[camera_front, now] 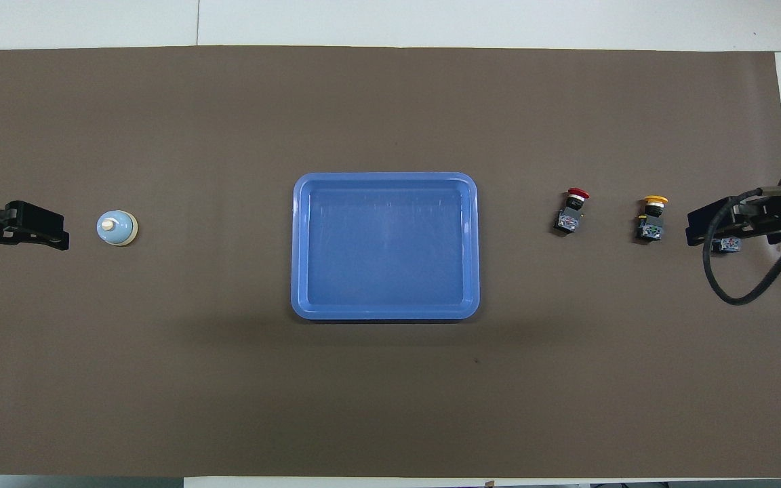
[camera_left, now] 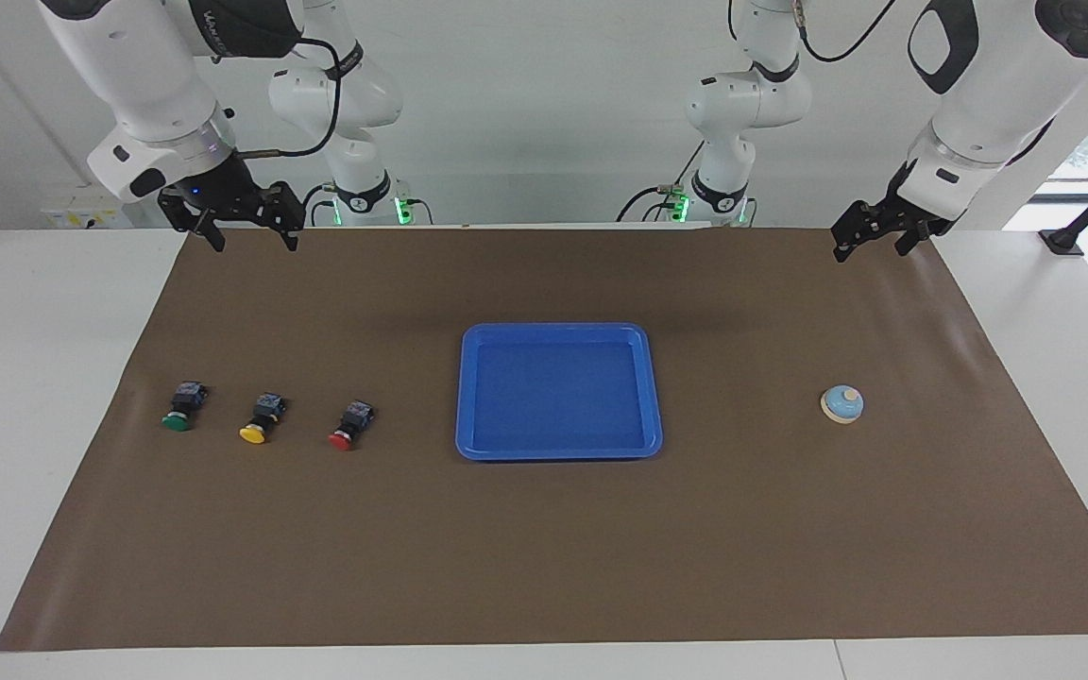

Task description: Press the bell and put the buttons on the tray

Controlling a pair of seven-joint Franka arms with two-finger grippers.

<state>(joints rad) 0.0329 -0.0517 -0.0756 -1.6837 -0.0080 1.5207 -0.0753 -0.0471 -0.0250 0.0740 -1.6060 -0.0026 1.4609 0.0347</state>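
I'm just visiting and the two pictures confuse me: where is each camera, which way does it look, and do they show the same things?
Facing view: high across the table, looking at the robots; both arms show only in part, left gripper and right gripper raised near their own ends.
Overhead view: above the middle of the table, looking steeply down; only the left gripper and right gripper poke in.
Shared, mirrored: tray, bell, red button, yellow button.
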